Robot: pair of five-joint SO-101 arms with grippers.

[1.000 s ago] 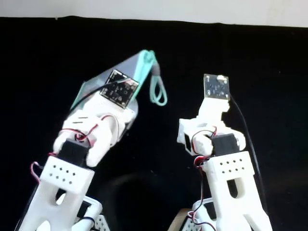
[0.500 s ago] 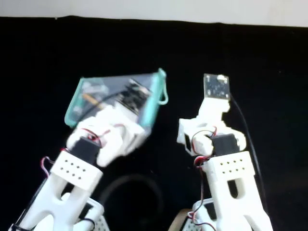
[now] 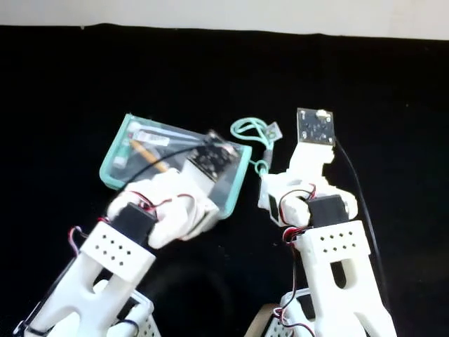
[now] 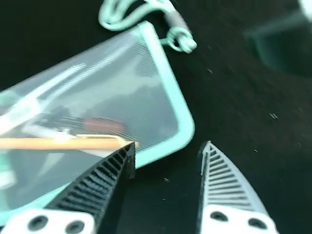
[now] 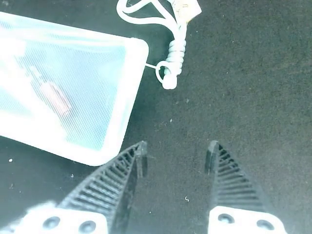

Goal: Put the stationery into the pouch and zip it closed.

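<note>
**Obscured or unclear.** In the high view the left arm point(image 3: 158, 210) lies across the pouch point(image 3: 151, 151) and hides the middle of its lower edge and part of its right half. That arm's fingers sit beneath its wrist camera board and cannot be seen there. In both wrist views the pouch point(image 4: 97, 92) point(image 5: 68, 83) is cut off at the frame edge. Its contents are blurred behind the mesh. A pencil point(image 4: 63, 143) point(image 3: 146, 152) is identifiable, and a reddish item point(image 5: 54, 100) beside it is not. Whether the zip is closed cannot be determined.

**Pouch.** It lies flat on the black table cloth point(image 3: 365, 84), at about 9 o'clock from the right arm point(image 3: 316, 210). In the high view its long axis runs roughly from 10 o'clock to 4 o'clock. A teal cord point(image 3: 249, 130) point(image 4: 131, 12) point(image 5: 151, 14) is attached at the end nearest the right arm. The cord loops away toward 1 o'clock and carries a small tag point(image 3: 271, 130). The pencil lies inside, roughly along the long axis.

**Left gripper** point(image 4: 168, 146). The fingers are spread and nothing is between them. The dark finger overlaps the pouch's rim and the pale one is over bare cloth. Contact with the pouch cannot be confirmed.

**Right gripper** point(image 5: 178, 145). The fingers are spread and grip nothing. It is over bare cloth, just beside the pouch's corner and clear of the cord.
</note>
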